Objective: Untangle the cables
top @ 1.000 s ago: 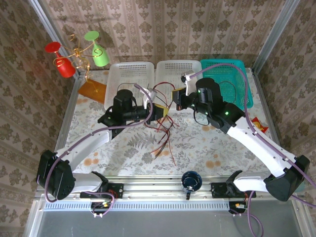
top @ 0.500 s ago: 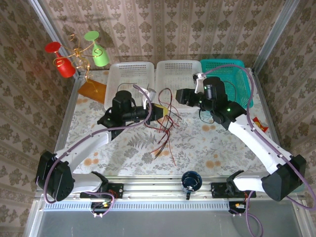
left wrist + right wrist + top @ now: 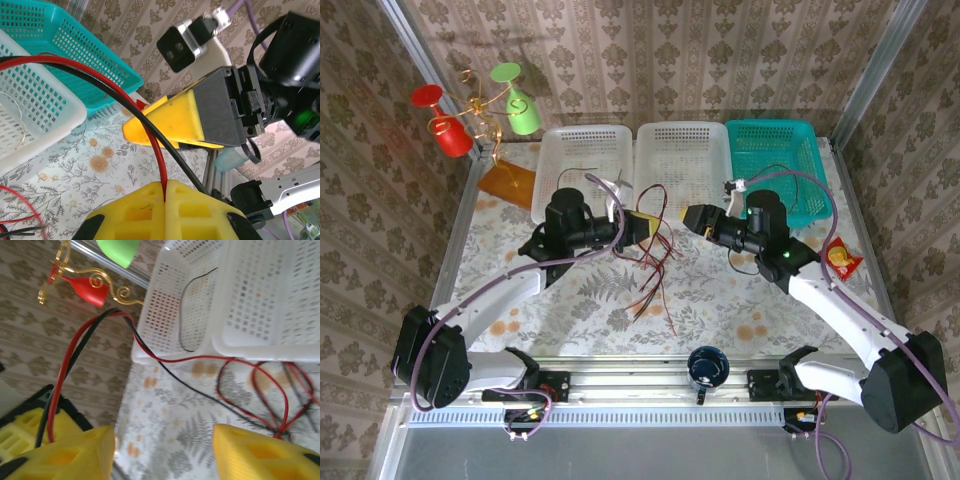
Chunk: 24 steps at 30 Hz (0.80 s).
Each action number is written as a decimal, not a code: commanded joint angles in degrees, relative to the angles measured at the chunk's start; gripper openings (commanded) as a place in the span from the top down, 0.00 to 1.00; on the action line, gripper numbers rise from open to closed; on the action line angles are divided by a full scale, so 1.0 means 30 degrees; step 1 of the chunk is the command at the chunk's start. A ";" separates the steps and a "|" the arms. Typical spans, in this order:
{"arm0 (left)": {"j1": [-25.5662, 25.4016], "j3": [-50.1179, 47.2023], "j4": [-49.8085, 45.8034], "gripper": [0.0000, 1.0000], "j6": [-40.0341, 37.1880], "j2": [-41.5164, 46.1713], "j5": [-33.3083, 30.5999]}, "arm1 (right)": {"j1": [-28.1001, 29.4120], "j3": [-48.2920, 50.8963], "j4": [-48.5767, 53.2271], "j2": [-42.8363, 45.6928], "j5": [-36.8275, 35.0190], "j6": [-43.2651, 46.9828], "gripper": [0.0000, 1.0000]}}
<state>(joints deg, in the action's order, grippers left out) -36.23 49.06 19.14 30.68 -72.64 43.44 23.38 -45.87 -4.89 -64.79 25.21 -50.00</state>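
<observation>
The cables (image 3: 655,262), thin red and black wires, lie in a loose tangle on the floral cloth in front of the white baskets. My left gripper (image 3: 650,226) is shut on a red cable (image 3: 161,165), which runs into the seam between its yellow fingers (image 3: 135,210); a black cable (image 3: 175,156) passes beside it over the right finger. To its right my right gripper (image 3: 688,216) faces it with the jaws apart and nothing between its pads (image 3: 260,452). Red and black strands (image 3: 65,372) arc up from the left gripper. One black cable (image 3: 182,315) lies in the left white basket (image 3: 582,150).
The middle white basket (image 3: 682,150) and a teal basket (image 3: 775,160) line the back. A wire stand with red and green cups (image 3: 470,110) is at the back left, with an orange sheet (image 3: 508,182) below it. A dark cup (image 3: 707,365) sits at the near rail, a snack packet (image 3: 840,260) at the right.
My right gripper has opened, let go near the middle basket and drawn back right and toward me. The left arm has held still with its cable.
</observation>
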 commanded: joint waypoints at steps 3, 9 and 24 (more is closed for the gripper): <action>0.0298 -0.0238 0.2498 1.00 0.1661 -0.0299 -0.0619 | -0.0083 0.1675 -0.5232 0.0459 0.3614 -0.0817 0.48; 0.0516 -0.0233 0.5476 1.00 0.3678 -0.1363 -0.0439 | 0.0556 0.3008 -0.7410 0.0593 0.4661 0.0774 0.39; 0.0276 -0.0034 0.5333 1.00 0.3494 -0.1393 -0.0376 | 0.2667 0.1466 -0.9246 -0.2681 0.4205 0.0787 0.44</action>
<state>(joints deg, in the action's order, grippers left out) -35.18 48.18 32.88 40.56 -77.87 42.00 30.28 -38.00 -28.40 -71.00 36.91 -48.16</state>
